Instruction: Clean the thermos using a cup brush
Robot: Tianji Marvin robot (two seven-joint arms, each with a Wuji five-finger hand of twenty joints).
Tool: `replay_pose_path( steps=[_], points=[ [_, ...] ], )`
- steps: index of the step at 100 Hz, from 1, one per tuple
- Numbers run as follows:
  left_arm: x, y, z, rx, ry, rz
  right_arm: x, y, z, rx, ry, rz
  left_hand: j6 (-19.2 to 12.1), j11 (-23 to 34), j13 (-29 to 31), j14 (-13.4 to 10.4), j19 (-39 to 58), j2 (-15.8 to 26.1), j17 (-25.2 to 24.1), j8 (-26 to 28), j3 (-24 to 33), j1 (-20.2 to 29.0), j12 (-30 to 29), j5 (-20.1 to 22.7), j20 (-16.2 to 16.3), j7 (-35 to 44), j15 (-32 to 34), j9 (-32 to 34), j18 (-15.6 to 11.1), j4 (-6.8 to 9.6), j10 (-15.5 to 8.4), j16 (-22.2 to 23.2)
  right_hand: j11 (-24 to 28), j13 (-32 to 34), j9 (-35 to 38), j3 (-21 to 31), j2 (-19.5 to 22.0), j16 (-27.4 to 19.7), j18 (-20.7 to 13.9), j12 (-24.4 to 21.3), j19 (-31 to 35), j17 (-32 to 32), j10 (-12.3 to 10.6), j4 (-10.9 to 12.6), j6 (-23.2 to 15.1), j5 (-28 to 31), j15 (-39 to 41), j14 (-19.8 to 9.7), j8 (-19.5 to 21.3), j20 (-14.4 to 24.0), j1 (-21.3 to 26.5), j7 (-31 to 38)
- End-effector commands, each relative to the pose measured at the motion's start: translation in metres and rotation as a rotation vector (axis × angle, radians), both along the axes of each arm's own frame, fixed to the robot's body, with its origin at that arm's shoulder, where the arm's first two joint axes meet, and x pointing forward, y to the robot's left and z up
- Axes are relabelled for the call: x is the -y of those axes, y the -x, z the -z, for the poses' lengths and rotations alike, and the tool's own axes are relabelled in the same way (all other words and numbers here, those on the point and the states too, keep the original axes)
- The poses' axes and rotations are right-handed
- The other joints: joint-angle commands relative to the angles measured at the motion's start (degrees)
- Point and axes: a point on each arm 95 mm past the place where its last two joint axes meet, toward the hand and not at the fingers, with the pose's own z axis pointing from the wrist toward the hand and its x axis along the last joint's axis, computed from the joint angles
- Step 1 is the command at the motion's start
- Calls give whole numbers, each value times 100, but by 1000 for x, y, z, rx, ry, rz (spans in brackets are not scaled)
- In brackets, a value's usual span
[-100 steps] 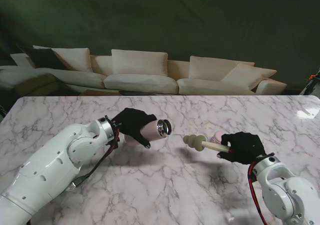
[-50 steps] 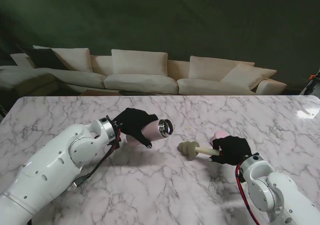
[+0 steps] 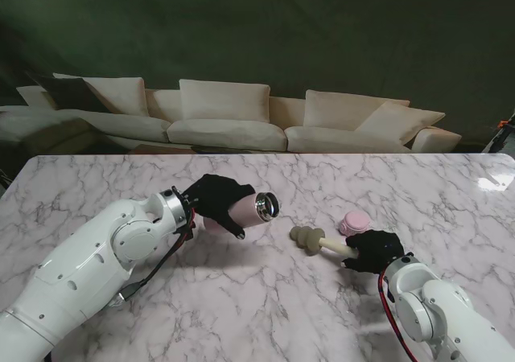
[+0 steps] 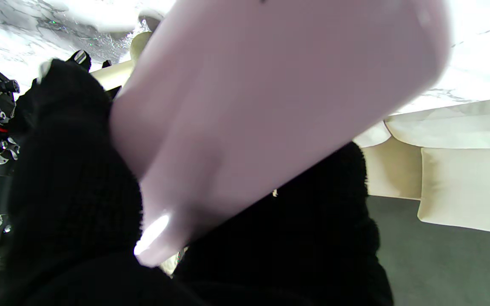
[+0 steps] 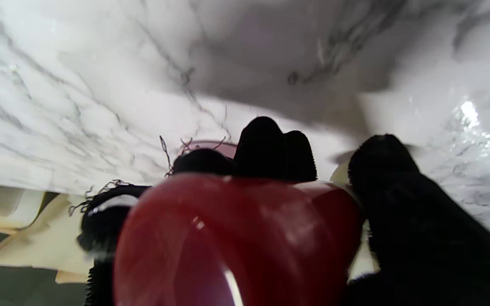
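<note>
- Progress looks late: both tools are in hand, the lid is already off, and the brush has been lowered toward the desk, away from the bottle, so the scrubbing itself seems done.
- Desk, white marble, carries only the pink cap, lying just beyond the right robot hand and well apart from the bottle.
- Left arm reaches in from my near left, forearm angled toward the desk's middle; the left robot hand, in a black glove, is wrapped tight round the pink thermos, held off the surface on its side, with its steel mouth turned toward the right arm.
- Right arm is folded low at my near right; the right robot hand is closed round the handle of the cup brush, whose sponge head points at the thermos mouth but stands apart from it, lower and nearer to me.
- Remaining, by my judgement: lay the brush on the desk, let go of it, draw the hand back.
</note>
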Motion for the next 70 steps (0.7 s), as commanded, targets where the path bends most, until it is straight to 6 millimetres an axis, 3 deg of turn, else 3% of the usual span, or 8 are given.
replay_pose_path(
  steps=[1, 8, 21, 29, 34, 70],
  points=[
    [3, -1, -1, -4, -3, 6, 2, 2, 9, -32, 8, 12, -1240, 239, 596, -566, 371, 2127, 136, 319, 1979, 2263, 96, 525, 109, 886, 1092, 54, -631, 310, -226, 290, -101, 353, -157, 130, 392, -131, 165, -78, -20, -176, 46, 211, -560, -73, -67, 57, -60, 83, 84, -137],
    [3, -1, 0, -7, -4, 6, 2, 2, 11, -39, 24, 13, -1244, 243, 595, -560, 381, 2128, 136, 321, 1984, 2263, 98, 526, 113, 886, 1099, 57, -633, 310, -223, 294, -179, 352, -418, 185, 374, -304, 87, -134, -161, -417, 26, 267, -563, -155, -619, 74, 64, 182, -158, -341],
    [3, 0, 0, -10, -5, 5, 2, 2, 14, -49, 33, 22, -1241, 250, 593, -555, 394, 2128, 130, 328, 1992, 2262, 101, 531, 118, 891, 1109, 61, -626, 311, -225, 299, -140, 296, -573, 360, 286, -252, 45, -156, -233, -554, 26, 415, -460, -168, -783, 69, 258, 274, -571, -639],
    [3, 0, 0, -11, -7, 6, 3, 3, 16, -54, 39, 24, -1249, 253, 588, -557, 400, 2117, 130, 332, 1991, 2252, 102, 530, 120, 894, 1113, 65, -627, 307, -230, 301, -150, 166, -723, 537, 240, -191, 12, -174, -288, -645, 30, 661, -394, -165, -875, 59, 514, 317, -905, -888],
    [2, 0, 0, -11, -8, 6, 4, 4, 16, -54, 45, 25, -1252, 250, 586, -554, 401, 2122, 129, 333, 1998, 2253, 101, 532, 120, 895, 1115, 62, -628, 307, -230, 302, -137, 106, -794, 615, 227, -129, -14, -177, -322, -688, 31, 865, -367, -147, -915, 45, 961, 362, -1092, -1110],
    [3, -1, 1, -16, -9, 8, 3, 6, 18, -44, 41, 30, -1252, 252, 581, -559, 404, 2114, 127, 332, 2014, 2238, 100, 532, 118, 890, 1122, 64, -622, 301, -233, 299, -190, -1161, -2099, 140, 128, -94, -133, -169, -934, -1742, 107, 895, -328, -719, -1308, -32, 1211, 404, -1802, -1335]
  ],
)
